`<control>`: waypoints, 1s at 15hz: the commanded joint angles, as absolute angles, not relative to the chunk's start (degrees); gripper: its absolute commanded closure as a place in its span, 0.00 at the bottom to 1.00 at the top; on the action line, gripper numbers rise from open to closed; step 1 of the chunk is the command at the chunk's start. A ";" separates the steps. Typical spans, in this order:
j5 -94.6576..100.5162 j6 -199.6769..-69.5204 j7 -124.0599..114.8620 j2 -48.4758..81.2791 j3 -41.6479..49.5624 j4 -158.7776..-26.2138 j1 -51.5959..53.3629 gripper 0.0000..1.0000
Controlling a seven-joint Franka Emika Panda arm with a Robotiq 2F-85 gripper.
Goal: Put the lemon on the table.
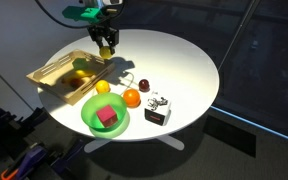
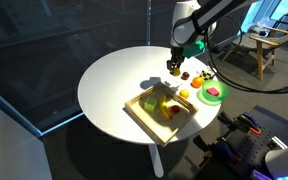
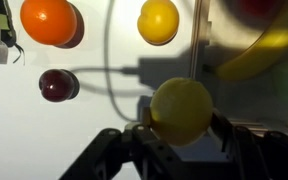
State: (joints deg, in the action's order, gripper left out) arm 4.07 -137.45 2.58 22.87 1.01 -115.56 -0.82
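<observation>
The claw [image 3: 181,128] is closed on the lemon [image 3: 181,108], pads pressed to its two sides, low in the middle of the wrist view. In an exterior view the lemon [image 1: 106,47] hangs above the table [image 1: 184,60], upper left of centre, just beside the tray [image 1: 44,72].

The main risk, as I judge it, is rolling. The lemon is round and the top is smooth, so a release from height could send it into the yellow fruit [image 3: 158,20], the orange [image 3: 49,20] or the dark red fruit [image 3: 57,85], or off the edge. Let go too near the tray and it may drop back in by the banana [image 3: 254,55].

The table is white, round and glossy, with hard shadows. Dark glass panels stand around it, and a chair [image 2: 256,45] stands at upper right.
</observation>
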 commanded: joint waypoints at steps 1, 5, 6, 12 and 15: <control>2.71 -135.82 3.86 27.37 1.32 -109.04 -2.60 0.66; 2.57 -134.08 3.99 32.37 1.37 -102.66 -3.81 0.66; 2.73 -133.68 3.80 33.52 1.45 -101.17 -3.87 0.66; 2.52 -130.52 3.91 40.92 1.15 -92.45 -4.20 0.66; 2.53 -129.57 4.01 44.37 1.00 -89.04 -4.20 0.66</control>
State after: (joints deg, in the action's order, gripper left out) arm 3.94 -132.31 2.58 40.52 1.62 -94.49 -3.49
